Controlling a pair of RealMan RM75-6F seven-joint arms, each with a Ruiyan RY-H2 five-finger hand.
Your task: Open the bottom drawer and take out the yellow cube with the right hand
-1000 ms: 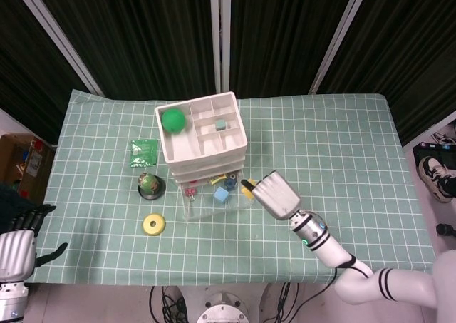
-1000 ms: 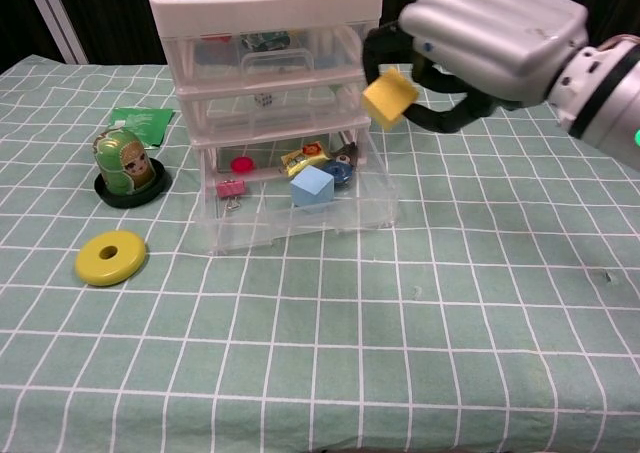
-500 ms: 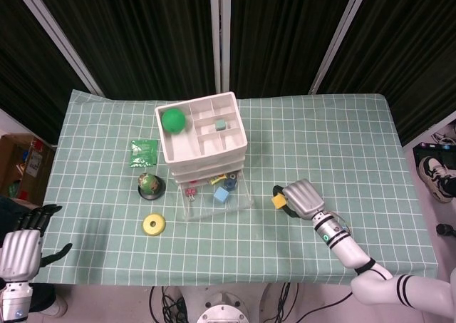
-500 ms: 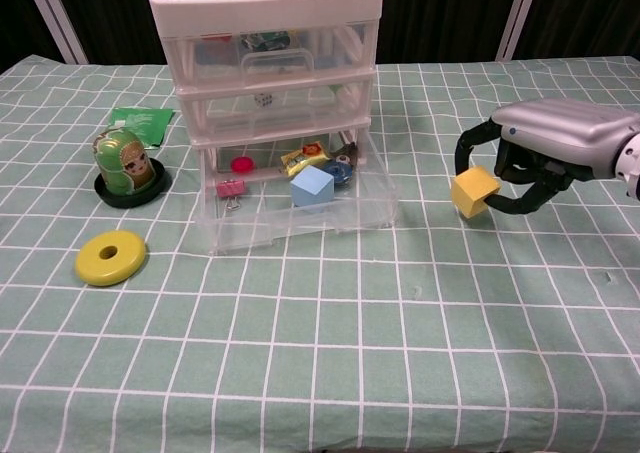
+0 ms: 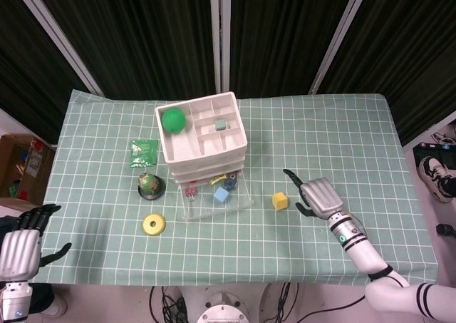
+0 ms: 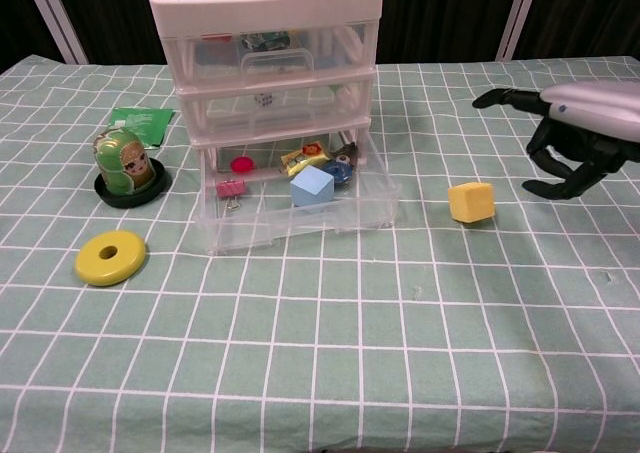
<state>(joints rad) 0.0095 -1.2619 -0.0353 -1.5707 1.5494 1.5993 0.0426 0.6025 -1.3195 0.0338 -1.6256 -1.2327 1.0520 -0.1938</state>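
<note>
The yellow cube (image 5: pixel 280 201) (image 6: pixel 471 202) lies alone on the green checked cloth, to the right of the drawer unit. My right hand (image 5: pixel 318 197) (image 6: pixel 580 136) hovers just right of the cube, fingers spread and holding nothing. The bottom drawer (image 5: pixel 217 203) (image 6: pixel 300 211) of the white three-drawer unit (image 5: pixel 202 134) stands pulled out, with a blue cube (image 6: pixel 312 186) and small items inside. My left hand (image 5: pixel 20 244) hangs off the table's front left corner, fingers apart and empty; the chest view does not show it.
A green ball (image 5: pixel 172 120) sits in the unit's top tray. Left of the drawers are a green figurine on a black base (image 6: pixel 124 167), a yellow ring (image 6: pixel 110 257) and a green packet (image 5: pixel 143 152). The table's front edge runs close below my right forearm.
My right hand carried the yellow cube from the drawer front down to the cloth, let it go and drew back to the right with fingers spread. The left hand barely moved.
</note>
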